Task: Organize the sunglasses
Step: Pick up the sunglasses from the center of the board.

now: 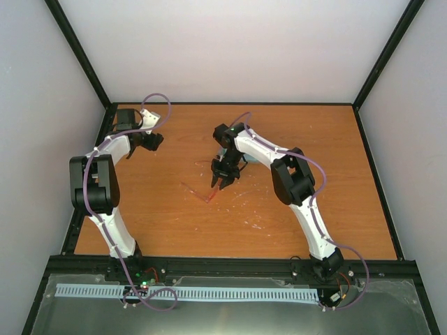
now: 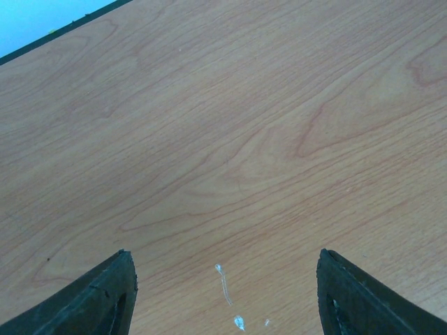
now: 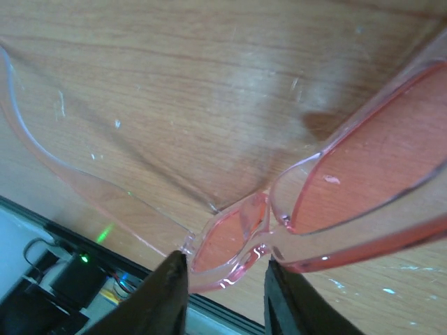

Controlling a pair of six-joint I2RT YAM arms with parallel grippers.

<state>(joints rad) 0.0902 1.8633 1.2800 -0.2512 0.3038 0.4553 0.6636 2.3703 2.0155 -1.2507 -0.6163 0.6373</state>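
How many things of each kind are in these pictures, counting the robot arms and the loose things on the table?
arms: 2, the left arm and the right arm
sunglasses: 1
light blue cloth or case: 1
total: 4

From above we see the sunglasses [image 1: 208, 196] only as a thin red streak, too small to make out lenses or temples. Up close they blur: one lens runs off the right edge, one temple off the left. Just below the sunglasses, the bottom edge crops the fingers of the right gripper [image 3: 225, 269]. The left gripper [image 2: 225, 255], well apart from the sunglasses, shows us only two cropped tips.
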